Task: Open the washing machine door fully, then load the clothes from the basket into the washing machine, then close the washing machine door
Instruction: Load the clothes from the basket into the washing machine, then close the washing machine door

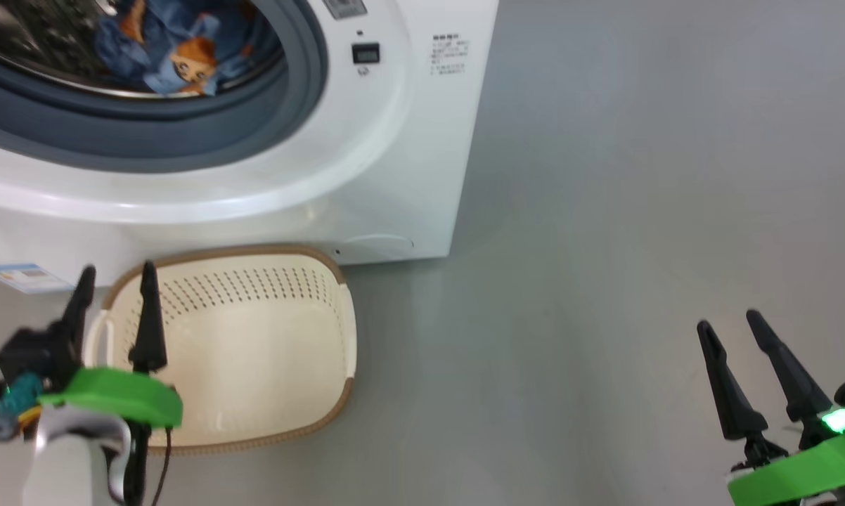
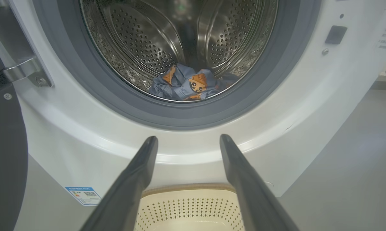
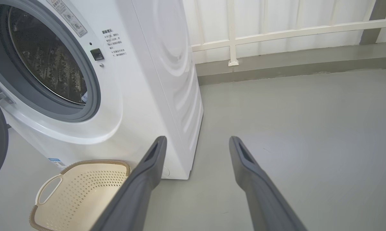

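Head view: clothes [image 1: 176,53] bundled inside the washing machine [image 1: 408,176], basket [image 1: 254,288] empty on the floor [image 1: 605,281] just before it. Likely left to do: shutting the door [image 2: 3,144], swung wide at the left of the left wrist view. Probably rigid, fairly heavy, smooth; best pushed at the outer edge, far from the hinge [image 2: 26,72]. Left hand [image 1: 117,270] above the basket, right hand [image 1: 728,322] over bare floor: both spread wide, holding and touching nothing.
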Robot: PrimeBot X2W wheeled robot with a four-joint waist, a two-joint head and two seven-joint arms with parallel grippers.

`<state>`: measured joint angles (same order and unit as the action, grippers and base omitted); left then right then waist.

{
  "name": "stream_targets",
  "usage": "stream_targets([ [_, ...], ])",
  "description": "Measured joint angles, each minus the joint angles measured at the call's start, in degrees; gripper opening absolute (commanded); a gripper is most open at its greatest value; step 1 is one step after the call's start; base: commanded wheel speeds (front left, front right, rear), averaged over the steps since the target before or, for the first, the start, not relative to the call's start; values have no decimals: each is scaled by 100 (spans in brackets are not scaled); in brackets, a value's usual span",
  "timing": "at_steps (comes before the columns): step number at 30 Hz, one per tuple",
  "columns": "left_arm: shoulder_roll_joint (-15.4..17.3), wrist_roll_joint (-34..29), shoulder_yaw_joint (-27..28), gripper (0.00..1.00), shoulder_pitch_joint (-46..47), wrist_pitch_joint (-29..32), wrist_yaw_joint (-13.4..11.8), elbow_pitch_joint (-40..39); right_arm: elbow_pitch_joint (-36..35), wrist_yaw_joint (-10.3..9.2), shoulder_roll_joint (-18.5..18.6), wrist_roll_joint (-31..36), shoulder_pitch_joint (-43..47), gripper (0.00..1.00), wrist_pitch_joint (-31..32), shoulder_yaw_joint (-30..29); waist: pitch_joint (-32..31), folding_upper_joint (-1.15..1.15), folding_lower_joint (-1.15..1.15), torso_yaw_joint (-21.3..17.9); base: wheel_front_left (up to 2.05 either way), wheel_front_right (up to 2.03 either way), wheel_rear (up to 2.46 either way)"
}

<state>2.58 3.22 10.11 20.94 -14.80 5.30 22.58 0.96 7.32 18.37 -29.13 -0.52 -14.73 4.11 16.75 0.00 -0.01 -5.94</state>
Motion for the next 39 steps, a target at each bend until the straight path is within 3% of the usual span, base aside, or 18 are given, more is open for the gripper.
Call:
stream_targets([
  [22, -24, -81, 7, 100, -2088, 2, -1, -915, 118, 0, 140, -11, 1023, 100, 1, -141, -1236, 0, 0, 224, 0, 0, 0],
  [39, -26, 137, 9, 100, -2211, 2, 14, -1087, 54, 0, 23, 19, 1119, 100, 1, -275, -1261, 0, 1, 300, 0, 0, 0],
])
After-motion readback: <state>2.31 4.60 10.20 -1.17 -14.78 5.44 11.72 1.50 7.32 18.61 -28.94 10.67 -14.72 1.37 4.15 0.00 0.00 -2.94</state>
